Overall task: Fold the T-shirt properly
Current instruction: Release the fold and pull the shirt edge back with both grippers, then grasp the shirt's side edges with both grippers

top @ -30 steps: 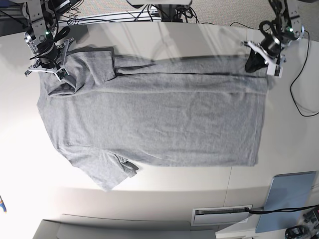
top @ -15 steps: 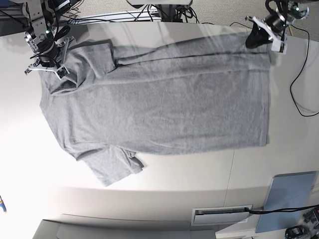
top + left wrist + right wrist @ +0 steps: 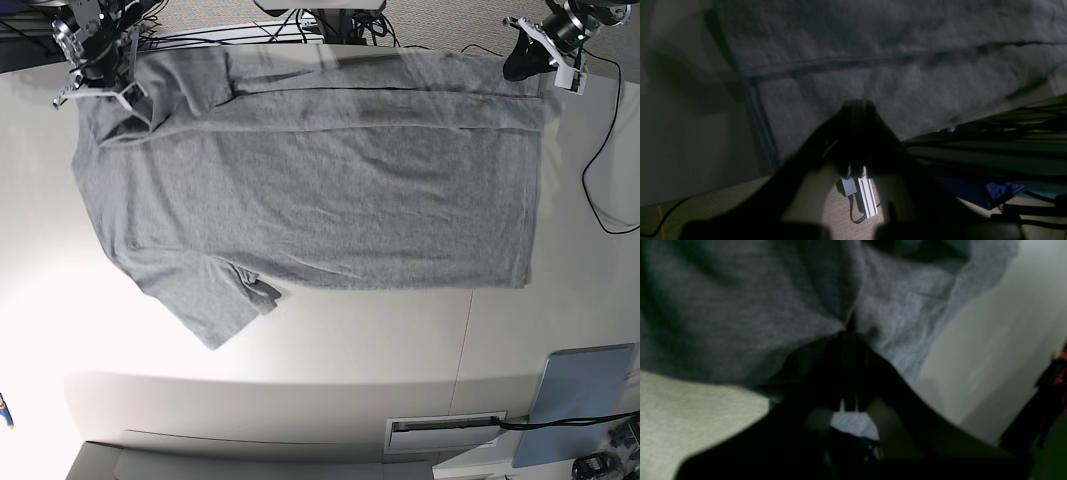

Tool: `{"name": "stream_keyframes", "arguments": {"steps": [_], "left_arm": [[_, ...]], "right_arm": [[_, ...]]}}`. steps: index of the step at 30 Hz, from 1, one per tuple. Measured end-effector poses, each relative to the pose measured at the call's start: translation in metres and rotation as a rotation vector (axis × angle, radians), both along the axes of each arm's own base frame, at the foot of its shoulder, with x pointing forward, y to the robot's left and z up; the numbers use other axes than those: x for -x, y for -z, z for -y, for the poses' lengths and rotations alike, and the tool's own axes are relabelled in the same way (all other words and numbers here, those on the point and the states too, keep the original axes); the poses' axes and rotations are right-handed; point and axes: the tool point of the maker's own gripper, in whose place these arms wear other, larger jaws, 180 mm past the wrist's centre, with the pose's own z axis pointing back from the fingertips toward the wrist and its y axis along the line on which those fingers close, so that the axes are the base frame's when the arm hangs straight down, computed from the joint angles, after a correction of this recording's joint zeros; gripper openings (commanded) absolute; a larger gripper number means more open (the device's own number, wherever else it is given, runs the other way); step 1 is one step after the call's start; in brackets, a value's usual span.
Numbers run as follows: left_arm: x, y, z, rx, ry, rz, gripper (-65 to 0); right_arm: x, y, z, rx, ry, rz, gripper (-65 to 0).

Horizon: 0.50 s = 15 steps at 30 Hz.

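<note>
So the grey T-shirt [image 3: 320, 180] lies spread across the white table [image 3: 330, 350], filling most of the upper half of the base view, plain side up, with one short sleeve sticking out toward the lower left and its hem running down the right side. Both arms sit at the top edge of the frame. The left gripper [image 3: 527, 62] in the upper right corner is clenched on the shirt's hem corner, and its wrist view shows the dark jaws pressed together with cloth right at the tip. The right gripper [image 3: 100, 88] in the upper left is pinched on the fabric near the shoulder; the fabric bunches into a pleat between its jaws in the wrist view. A blue-grey panel [image 3: 585, 400] sits at the lower right.
</note>
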Motion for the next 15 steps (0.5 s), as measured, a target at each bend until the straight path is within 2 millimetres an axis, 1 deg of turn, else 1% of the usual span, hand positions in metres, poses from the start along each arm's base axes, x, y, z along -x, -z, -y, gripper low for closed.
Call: {"name": "stream_keyframes", "arguments": {"steps": [4, 9, 12, 15], "left_arm": [[0.0, -0.001, 0.001, -0.01, 0.018, -0.012, -65.0], [0.001, -0.001, 0.001, -0.024, 0.04, -0.029, -65.0], [0.005, -0.001, -0.003, -0.037, 0.054, -0.042, -65.0], [0.013, -0.002, -0.012, -0.057, 0.056, -0.064, -65.0]], "right_arm": [[-0.007, -0.008, 0.009, -0.015, 0.026, 0.036, -65.0], [-0.021, -0.026, 0.034, 0.029, 0.071, 0.114, -65.0], [-0.025, -0.032, 0.043, 0.043, 0.085, 0.138, -65.0], [-0.032, -0.038, 0.046, 0.037, 0.081, 0.175, -65.0]]}}
